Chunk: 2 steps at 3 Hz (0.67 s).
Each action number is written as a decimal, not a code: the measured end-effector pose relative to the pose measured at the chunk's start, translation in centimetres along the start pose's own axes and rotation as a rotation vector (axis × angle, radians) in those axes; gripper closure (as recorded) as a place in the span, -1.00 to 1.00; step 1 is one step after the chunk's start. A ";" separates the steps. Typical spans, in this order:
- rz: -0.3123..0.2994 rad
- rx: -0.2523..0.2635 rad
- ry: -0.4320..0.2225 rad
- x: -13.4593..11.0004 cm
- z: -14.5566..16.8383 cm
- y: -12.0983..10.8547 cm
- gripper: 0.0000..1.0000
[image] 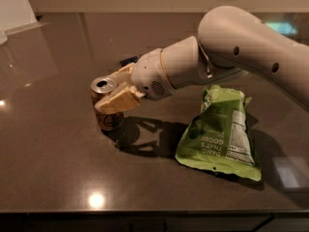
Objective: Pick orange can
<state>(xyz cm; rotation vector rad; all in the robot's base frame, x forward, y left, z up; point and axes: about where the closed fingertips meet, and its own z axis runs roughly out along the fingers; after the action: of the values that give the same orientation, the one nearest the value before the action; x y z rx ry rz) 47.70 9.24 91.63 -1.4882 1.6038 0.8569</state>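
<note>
Claw: cream-coloured end of the arm, left of centre in the camera view, at the upper half of the orange can
Claw state: cannot tell whether it is clenched on the can or merely set around it; part of the claw covers the can's upper front, and part lies behind its rim
Arm: large pale grey-white casing, enters from the right edge, slopes down and leftward over the desk, narrows to a rounded wrist just right of the can
Orange can: small orange-gold drink can, upright, base on the desk, left of centre; silver top with its opening visible; dark script on the lower side, too small to read
Green bag: snack pouch, lies flat on the desk to the right of the can, well apart from it, below the arm; white lettering on the front, a white printed panel along its right edge
Blue item: small dark blue thing on the desk behind the wrist, mostly hidden, kind not clear
Desk: dark brown glossy top, carries the can and the bag; dark shadow of claw and wrist falls between them; a bright light spot reflects near the front edge
White object: pale flat shape at the upper left corner, cut off by the edge
</note>
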 end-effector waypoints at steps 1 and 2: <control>0.011 -0.029 -0.036 -1.9 -1.7 -0.4 0.87; -0.007 -0.041 -0.040 -4.5 -4.0 -1.3 1.00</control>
<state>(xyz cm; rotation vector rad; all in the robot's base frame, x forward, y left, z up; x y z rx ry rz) 48.70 7.76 97.47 -1.4953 1.5594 0.9145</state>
